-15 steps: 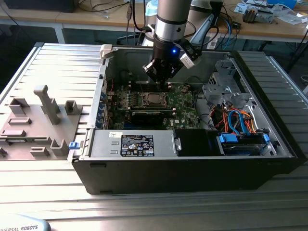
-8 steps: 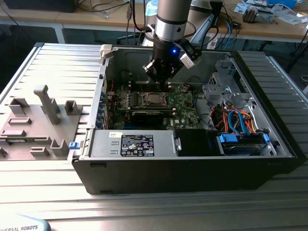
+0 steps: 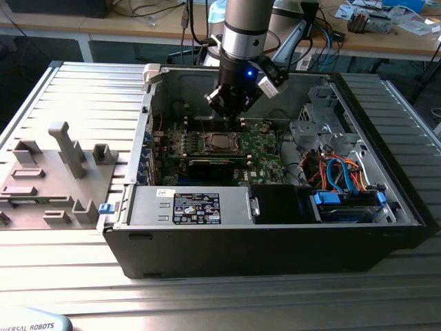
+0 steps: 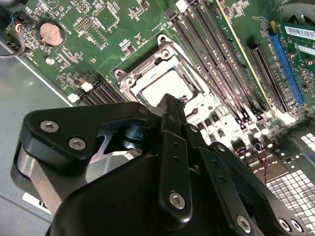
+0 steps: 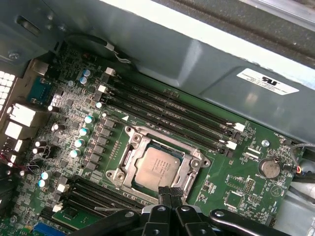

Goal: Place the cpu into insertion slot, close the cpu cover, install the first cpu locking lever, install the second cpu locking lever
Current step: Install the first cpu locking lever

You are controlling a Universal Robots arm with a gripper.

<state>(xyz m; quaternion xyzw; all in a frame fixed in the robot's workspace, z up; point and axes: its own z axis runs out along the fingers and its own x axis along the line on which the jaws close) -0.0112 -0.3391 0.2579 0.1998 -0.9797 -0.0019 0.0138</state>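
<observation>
The work is sitting at the lever stage, as I judge it. The cpu (image 5: pixel 156 167) is lying flat in the insertion slot (image 5: pixel 129 132), and the cpu cover (image 5: pixel 127 162) is looking folded down around it, with the silver top showing through its square opening. Whether either locking lever is already latched, I cannot tell. In the exterior view the gripper (image 3: pixel 231 114) is hovering just above the socket, at the centre of the frame, inside the open computer case (image 3: pixel 275 255) that is resting on the ribbed tabletop (image 3: pixel 207 296). In both wrist views its jaws are pressing together with nothing between them, and the tips are poised right at the socket's edge. Any lever work here is calling for a small, well-aimed push, since the memory slots (image 5: pixel 167 110) are crowding close. A white printed sticker (image 3: pixel 196 207) is showing on the power supply and a white label (image 5: pixel 267 81) on the case wall.
</observation>
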